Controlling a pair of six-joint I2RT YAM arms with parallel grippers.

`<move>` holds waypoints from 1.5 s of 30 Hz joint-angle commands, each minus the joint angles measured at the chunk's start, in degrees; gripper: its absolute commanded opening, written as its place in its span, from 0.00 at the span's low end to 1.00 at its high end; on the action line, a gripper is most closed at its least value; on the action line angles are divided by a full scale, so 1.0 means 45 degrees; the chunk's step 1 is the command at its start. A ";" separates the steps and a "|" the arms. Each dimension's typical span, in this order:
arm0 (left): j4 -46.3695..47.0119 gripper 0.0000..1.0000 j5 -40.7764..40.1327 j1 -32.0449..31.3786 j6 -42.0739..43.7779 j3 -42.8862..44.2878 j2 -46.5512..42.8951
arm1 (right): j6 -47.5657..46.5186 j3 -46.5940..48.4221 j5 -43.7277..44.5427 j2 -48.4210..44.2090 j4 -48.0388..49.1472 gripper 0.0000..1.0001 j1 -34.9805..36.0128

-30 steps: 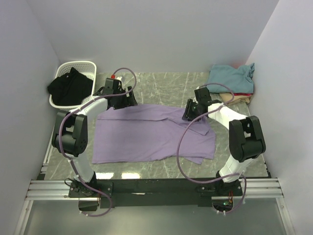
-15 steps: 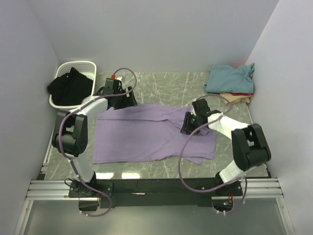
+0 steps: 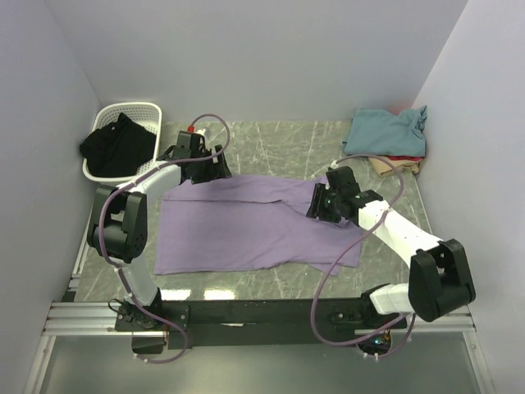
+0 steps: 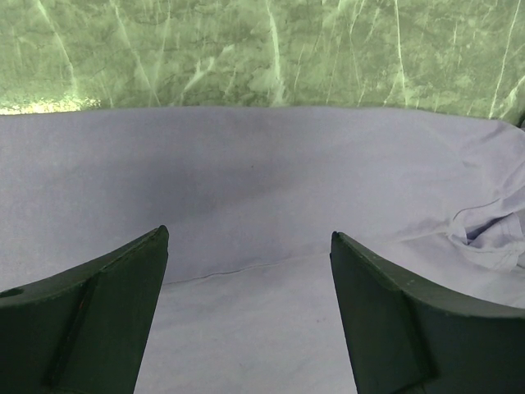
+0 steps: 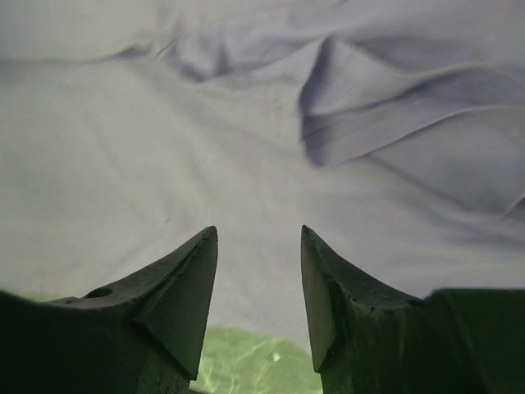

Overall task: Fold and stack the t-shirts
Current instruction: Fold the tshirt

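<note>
At the far right corner of the counter (image 3: 271, 139) a t-shirt stack (image 3: 385, 131) waits, the lavender t-shirt (image 3: 246, 230) lies barely folded, left fingers (image 4: 98, 320) wide, right fingers (image 5: 176, 304) narrow, both empty.

White slatted basket (image 3: 131, 107) holding black cloth (image 3: 119, 146), at marbled table's (image 3: 279, 148) far-left corner.

No readable text, labels, brands or numbers showed in any view. The lavender t-shirt (image 3: 246, 234) was plain fabric with no print. Any marking on the white basket (image 3: 131, 105) was too small to make out.
</note>
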 commanded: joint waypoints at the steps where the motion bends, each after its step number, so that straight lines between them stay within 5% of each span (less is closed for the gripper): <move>1: 0.0259 0.85 0.0276 -0.0108 0.0182 0.0126 -0.0101 | -0.0270 0.0615 0.1510 0.0935 0.0772 0.52 -0.0217; 19: 0.0083 0.84 0.0081 -0.0127 0.0339 0.0360 0.0270 | -0.0759 0.1201 -0.0033 0.3612 0.3371 0.41 -0.0725; 22: 0.0083 0.85 0.0080 -0.0127 0.0339 0.0360 0.0329 | -0.0817 0.1298 -0.0540 0.3866 0.3606 0.31 -0.0764; 26: 0.0064 0.85 0.0061 -0.0127 0.0358 0.0399 0.0387 | -0.0837 0.1377 -0.1146 0.4003 0.3703 0.00 -0.0745; 45: 0.0298 0.84 0.0334 -0.0225 0.0182 0.0282 0.0563 | 0.1308 -0.0341 -0.1479 0.1150 0.1926 0.05 0.0875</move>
